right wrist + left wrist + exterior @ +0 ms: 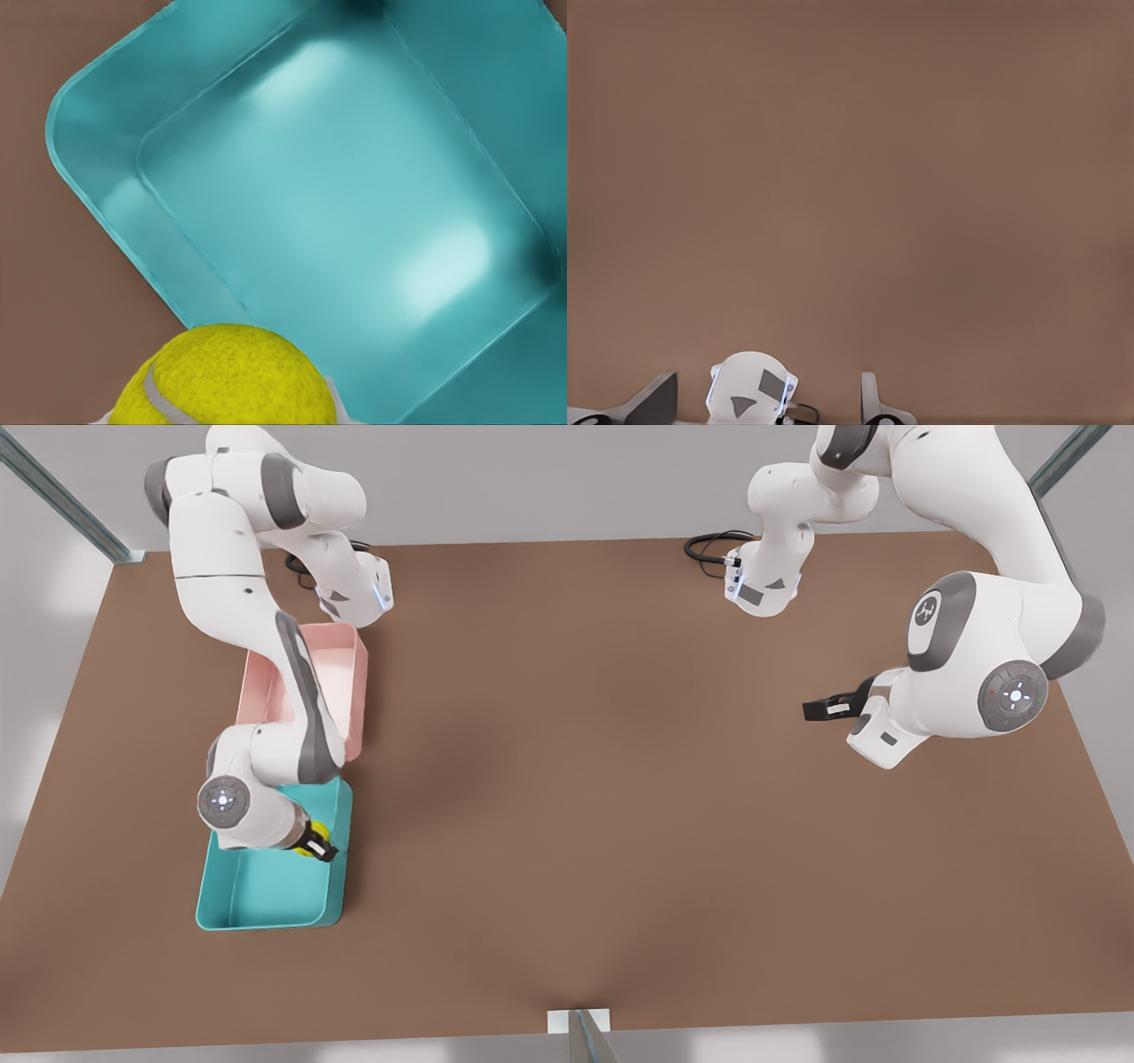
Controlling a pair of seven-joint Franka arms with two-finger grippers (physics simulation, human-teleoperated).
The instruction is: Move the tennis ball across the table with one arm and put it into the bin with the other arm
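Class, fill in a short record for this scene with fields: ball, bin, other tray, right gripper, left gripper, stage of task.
ball: tennis ball held above the bin
bin: teal bin on the table, nothing inside
other tray: pink tray beside the bin
right gripper: right gripper shut on the ball, over the bin
left gripper: left gripper waits over bare table
stage of task: ball not yet released

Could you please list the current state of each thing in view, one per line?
tennis ball: held in the right gripper, above the bin.
right gripper: shut on the tennis ball over the bin.
bin: upright on the table, nothing inside.
pink tray: upright, beside the bin.
left gripper: waiting above the table, away from the bins.
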